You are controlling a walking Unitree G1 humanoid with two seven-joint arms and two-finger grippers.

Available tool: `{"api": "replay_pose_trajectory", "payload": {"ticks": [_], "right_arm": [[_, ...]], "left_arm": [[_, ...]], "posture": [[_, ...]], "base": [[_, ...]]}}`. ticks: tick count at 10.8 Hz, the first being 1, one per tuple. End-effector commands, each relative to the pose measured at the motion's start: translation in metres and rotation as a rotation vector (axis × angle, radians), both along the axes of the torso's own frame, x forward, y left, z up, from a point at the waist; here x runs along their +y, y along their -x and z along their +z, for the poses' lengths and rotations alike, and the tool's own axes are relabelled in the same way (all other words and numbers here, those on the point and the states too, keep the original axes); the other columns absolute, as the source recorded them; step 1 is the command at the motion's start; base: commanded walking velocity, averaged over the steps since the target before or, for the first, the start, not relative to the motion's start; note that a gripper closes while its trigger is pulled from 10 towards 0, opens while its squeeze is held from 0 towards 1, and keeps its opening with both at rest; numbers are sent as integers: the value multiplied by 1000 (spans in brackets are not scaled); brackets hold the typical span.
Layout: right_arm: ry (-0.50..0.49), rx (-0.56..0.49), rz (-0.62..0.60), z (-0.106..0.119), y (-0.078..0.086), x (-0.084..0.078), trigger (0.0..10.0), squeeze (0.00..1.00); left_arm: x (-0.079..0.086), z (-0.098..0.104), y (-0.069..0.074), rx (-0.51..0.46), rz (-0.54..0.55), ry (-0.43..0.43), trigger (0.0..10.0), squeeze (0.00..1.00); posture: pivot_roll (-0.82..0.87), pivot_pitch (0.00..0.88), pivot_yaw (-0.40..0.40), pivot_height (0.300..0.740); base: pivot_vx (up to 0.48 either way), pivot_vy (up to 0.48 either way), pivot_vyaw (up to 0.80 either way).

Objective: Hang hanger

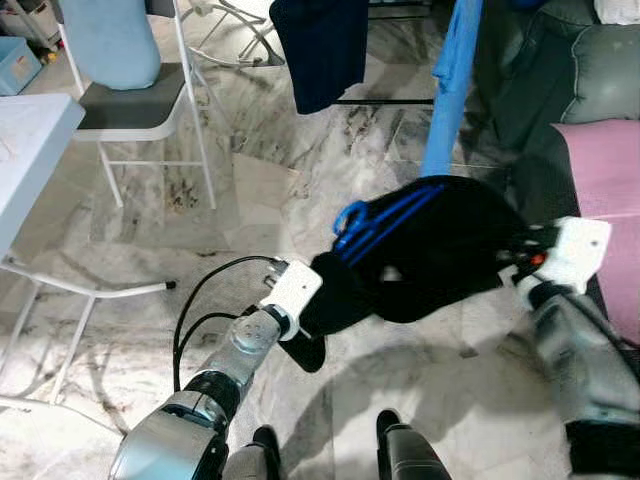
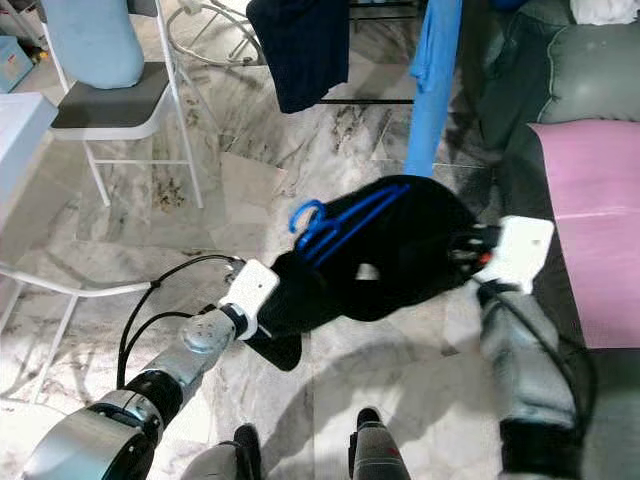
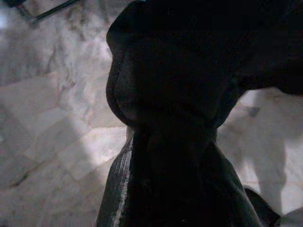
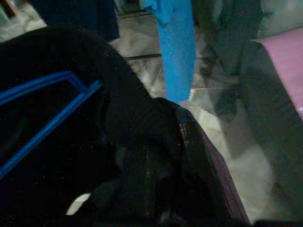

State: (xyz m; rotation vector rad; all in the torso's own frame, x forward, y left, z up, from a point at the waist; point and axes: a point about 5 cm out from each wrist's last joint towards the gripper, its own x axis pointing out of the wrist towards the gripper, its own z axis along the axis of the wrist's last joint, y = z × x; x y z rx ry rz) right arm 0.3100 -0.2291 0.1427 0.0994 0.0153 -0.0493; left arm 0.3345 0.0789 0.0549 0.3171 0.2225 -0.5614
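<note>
A black garment (image 1: 440,250) hangs stretched between my two grippers above the marble floor. A blue hanger (image 1: 375,225) lies on top of it, hook toward my left, and its blue bars (image 4: 47,113) show in the right wrist view. My left gripper (image 1: 318,305) is shut on the garment's lower left end, its fingers buried in the dark cloth (image 3: 170,142). My right gripper (image 1: 512,258) is shut on the garment's right side, the fingertips hidden in folds (image 4: 156,156).
Ahead, a navy garment (image 1: 320,50) and a light blue cloth (image 1: 450,90) hang from a drying rack. A white folding chair (image 1: 140,110) and a white table (image 1: 30,140) stand to the left. On the right is a grey sofa (image 1: 600,60) with a pink blanket (image 1: 605,180).
</note>
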Motion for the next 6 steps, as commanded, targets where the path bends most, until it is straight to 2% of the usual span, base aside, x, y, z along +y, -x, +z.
{"api": "replay_pose_trajectory", "payload": {"ticks": [1,2,4,6], "right_arm": [[-10,13,61,-8,5,16,0,0],[-23,29,129,-16,11,32,0,0],[-46,32,211,-23,21,51,0,0],[-77,-4,225,-16,26,53,0,0]], "left_arm": [[5,-1,-2,21,78,23,0,0],[3,0,-3,23,94,30,0,0],[-4,-1,-2,25,84,18,0,0],[-11,-2,0,27,66,2,0,0]], "posture": [[-299,259,78,740],[-309,254,76,740],[-339,257,78,740],[-355,259,80,740]], "base": [[0,0,0],[0,0,0],[0,0,0],[0,0,0]]}}
